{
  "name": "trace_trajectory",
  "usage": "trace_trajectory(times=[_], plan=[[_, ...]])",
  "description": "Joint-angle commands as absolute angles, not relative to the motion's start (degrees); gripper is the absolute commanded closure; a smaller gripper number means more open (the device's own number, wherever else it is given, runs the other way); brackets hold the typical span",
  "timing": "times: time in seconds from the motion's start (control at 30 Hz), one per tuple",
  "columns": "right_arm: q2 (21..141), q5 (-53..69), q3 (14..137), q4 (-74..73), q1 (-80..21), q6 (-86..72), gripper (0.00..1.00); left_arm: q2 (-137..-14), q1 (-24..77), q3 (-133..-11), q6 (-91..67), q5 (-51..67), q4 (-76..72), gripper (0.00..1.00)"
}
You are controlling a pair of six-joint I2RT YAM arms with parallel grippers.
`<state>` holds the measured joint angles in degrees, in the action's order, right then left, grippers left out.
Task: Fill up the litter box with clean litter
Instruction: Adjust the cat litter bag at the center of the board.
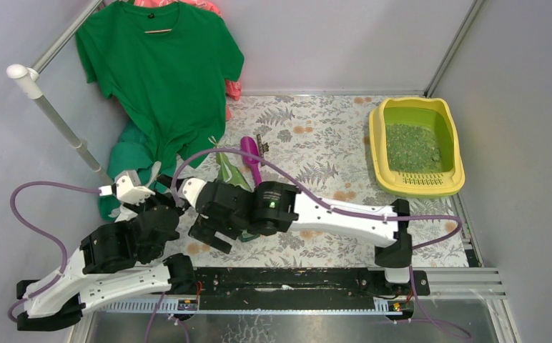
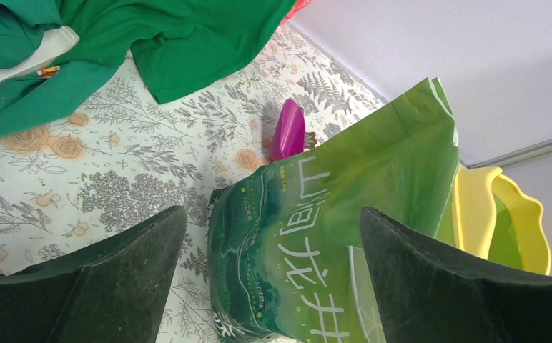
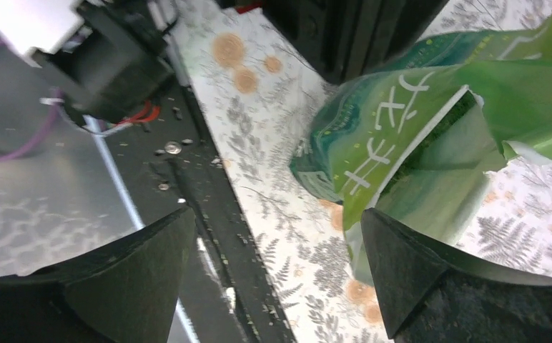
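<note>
Both pairs of jaws are open near the green bag (image 2: 316, 243), litter box (image 1: 420, 183) well apart.

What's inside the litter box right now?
Clean litter covers the middle of the litter box floor, bare green edges around it. Its depth cannot be seen.

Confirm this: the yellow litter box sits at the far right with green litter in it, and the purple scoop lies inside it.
One error. The purple scoop lies on the floral table cover beside the green bag, far from the litter box, as the top external view shows. The box is at the far right with green litter in it.
</note>
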<state>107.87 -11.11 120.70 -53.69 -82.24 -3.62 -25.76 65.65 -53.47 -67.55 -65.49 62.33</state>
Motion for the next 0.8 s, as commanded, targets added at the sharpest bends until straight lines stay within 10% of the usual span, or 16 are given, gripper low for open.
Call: trace_trajectory(times=[0.0, 0.77], plan=[[109.1, -19.9, 123.9, -54.2, -82.4, -0.3, 0.08, -26.8, 66.1, -55.2, -68.7, -67.9, 66.3, 0.01], [111.7, -1.7, 113.7, -52.0, -72.9, -0.3, 0.15, -23.0, 66.1, -52.5, -67.6, -66.9, 64.8, 0.01]])
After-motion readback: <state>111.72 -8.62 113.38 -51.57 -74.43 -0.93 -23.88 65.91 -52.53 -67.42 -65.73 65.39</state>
